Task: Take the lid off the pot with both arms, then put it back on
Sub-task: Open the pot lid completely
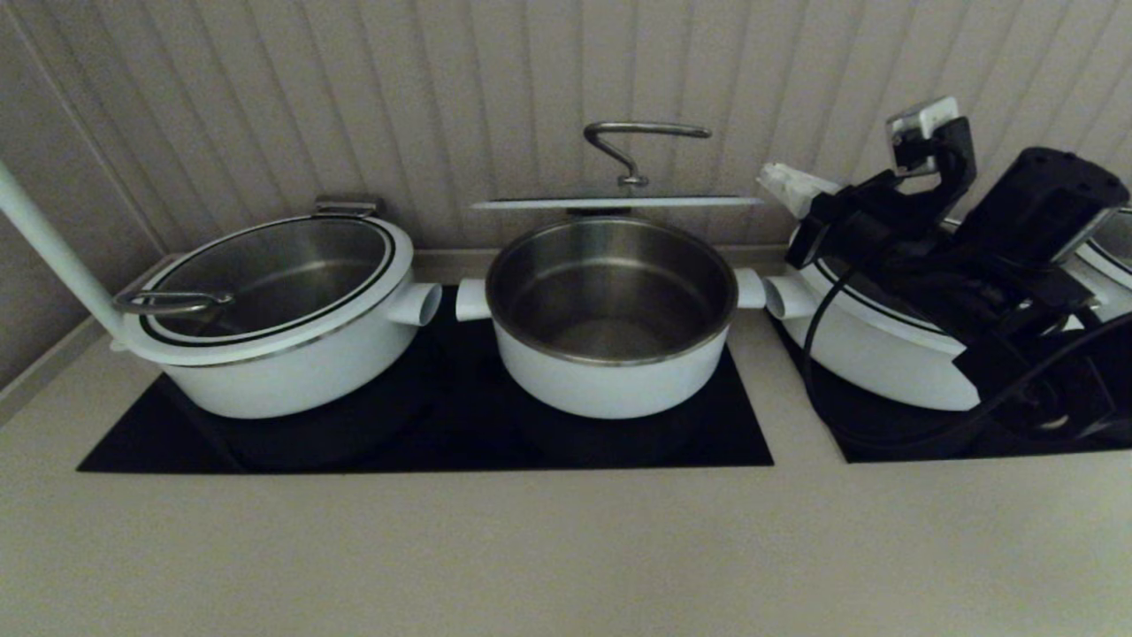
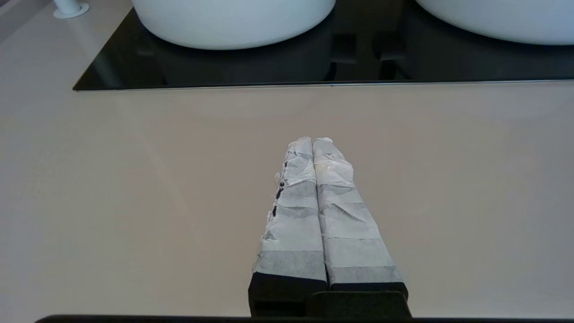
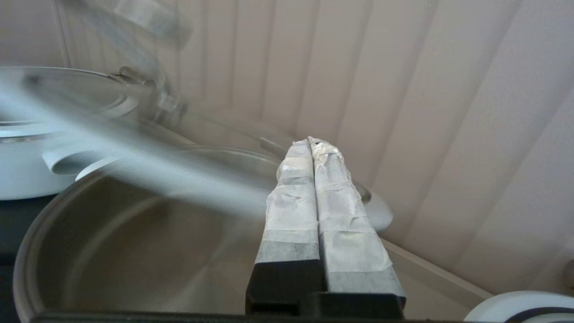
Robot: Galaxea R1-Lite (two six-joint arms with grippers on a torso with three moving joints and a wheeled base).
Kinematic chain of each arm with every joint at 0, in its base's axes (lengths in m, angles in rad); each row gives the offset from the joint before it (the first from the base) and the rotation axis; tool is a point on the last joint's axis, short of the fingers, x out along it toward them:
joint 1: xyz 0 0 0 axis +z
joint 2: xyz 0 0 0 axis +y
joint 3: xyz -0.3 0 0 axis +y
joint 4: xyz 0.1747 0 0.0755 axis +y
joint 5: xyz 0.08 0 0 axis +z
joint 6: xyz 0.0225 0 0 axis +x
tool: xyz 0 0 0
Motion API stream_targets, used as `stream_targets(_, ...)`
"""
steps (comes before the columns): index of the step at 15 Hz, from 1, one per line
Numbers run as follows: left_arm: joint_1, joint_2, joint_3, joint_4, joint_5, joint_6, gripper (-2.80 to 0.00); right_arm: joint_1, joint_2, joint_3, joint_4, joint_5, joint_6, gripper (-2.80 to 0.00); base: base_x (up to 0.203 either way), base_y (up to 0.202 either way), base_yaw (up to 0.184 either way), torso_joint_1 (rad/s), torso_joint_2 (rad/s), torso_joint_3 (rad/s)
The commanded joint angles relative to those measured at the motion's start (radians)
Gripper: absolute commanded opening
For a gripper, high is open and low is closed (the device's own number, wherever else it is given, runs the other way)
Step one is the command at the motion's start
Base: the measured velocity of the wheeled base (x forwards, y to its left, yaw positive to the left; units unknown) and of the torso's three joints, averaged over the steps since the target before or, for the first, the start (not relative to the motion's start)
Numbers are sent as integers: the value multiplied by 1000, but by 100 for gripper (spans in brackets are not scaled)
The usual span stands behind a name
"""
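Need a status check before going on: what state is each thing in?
pot: open, empty.
lid: off, tilted open above the pot.
left pot: lidded.
right pot: lidded.
left gripper: jaws shut, empty, over counter.
right gripper: jaws shut, by lid's edge.

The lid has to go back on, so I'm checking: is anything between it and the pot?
Nothing visible. The lid stands tilted open over the empty pot; the right gripper is beside its edge, not beneath. The left gripper is over the counter.
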Motion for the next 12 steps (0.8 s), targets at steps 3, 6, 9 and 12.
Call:
stream_targets(3, 0, 0, 0, 0, 0, 0, -280, 0, 27, -7, -5, 5, -1, -280, 0, 0, 0, 0, 0, 0)
stream_targets(6, 0, 0, 0, 0, 0, 0, -280, 2, 1, 4, 10, 5, -1, -280, 0, 0, 0, 0, 0, 0)
stream_targets(9, 0, -1, 0, 0, 0, 0, -280, 2, -119, 87, 113, 7, -11, -280, 0, 0, 0, 0, 0, 0)
stream_targets(12, 0, 0, 0, 0, 0, 0, -280, 2, -237, 165, 210, 10, -19, -280, 0, 0, 0, 0, 0, 0)
